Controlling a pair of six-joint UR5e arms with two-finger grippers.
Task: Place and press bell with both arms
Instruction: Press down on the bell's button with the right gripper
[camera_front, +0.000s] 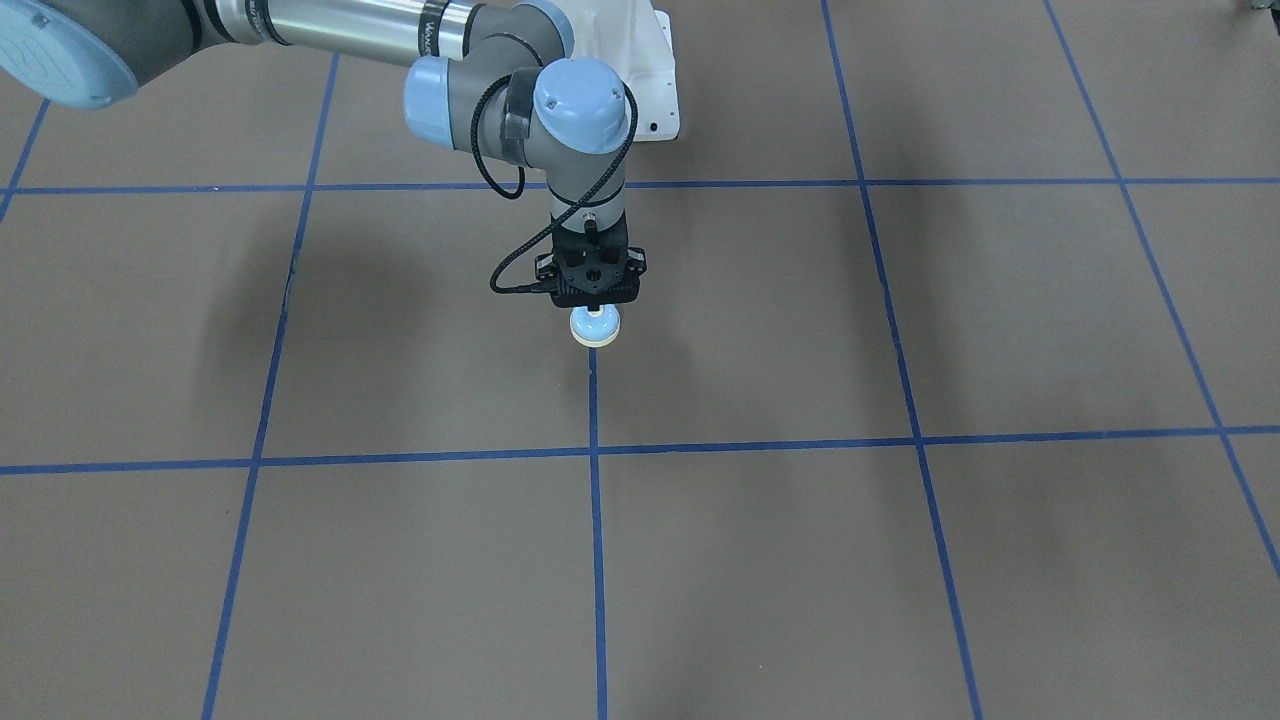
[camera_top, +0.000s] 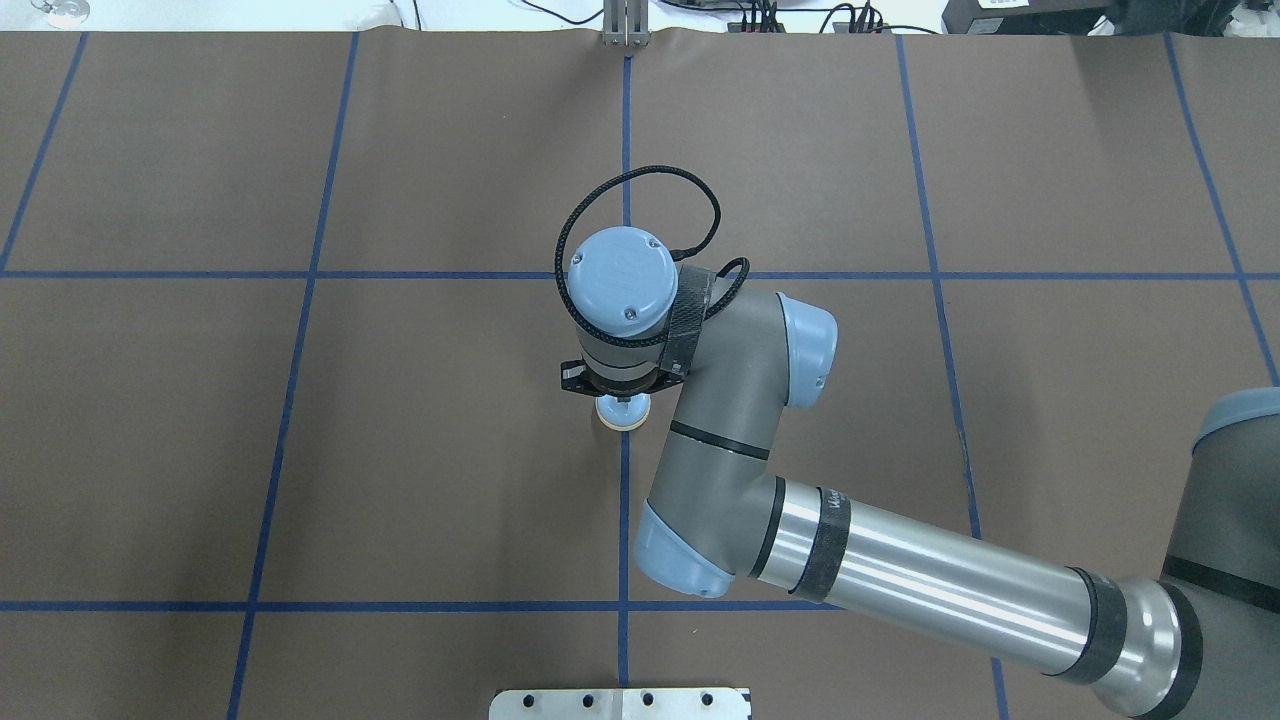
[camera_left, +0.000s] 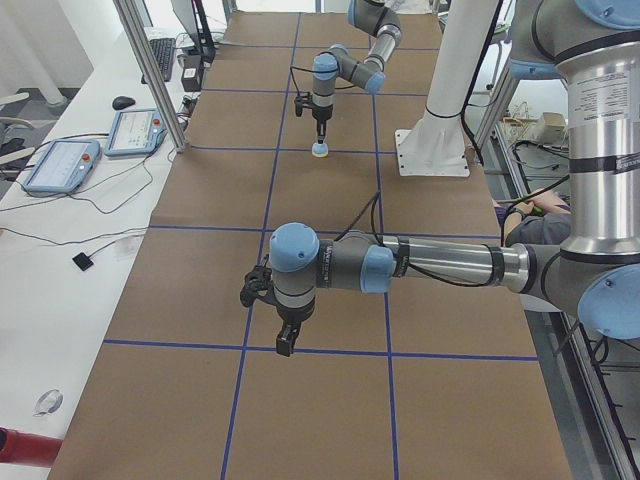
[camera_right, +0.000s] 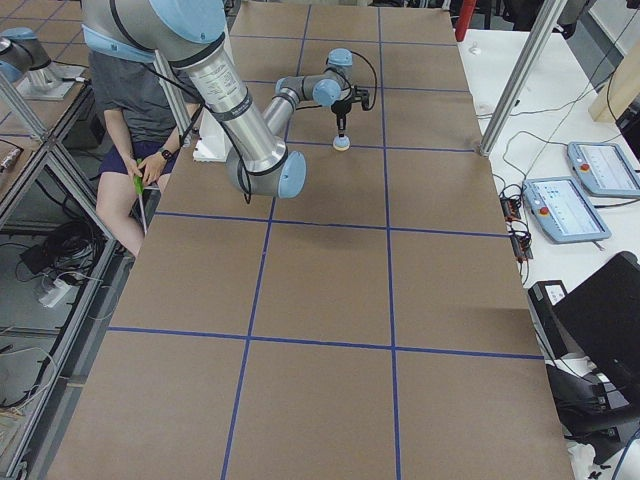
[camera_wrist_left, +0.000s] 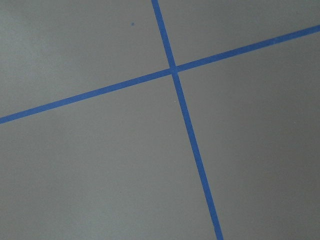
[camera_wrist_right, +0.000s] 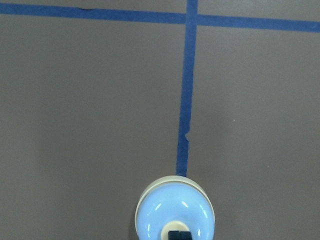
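Observation:
The light-blue bell with a cream base stands on the brown table, on a blue tape line near the middle. It also shows in the overhead view and the right wrist view. My right gripper points straight down over it, its jaws together. Its black fingertips sit on the cream button. My left gripper shows only in the exterior left view. It hangs over bare table far from the bell, and I cannot tell whether it is open or shut.
The table is brown paper with a blue tape grid. The white pedestal base stands behind the bell. A metal plate lies at the near edge. Tablets and a seated person are beside the table.

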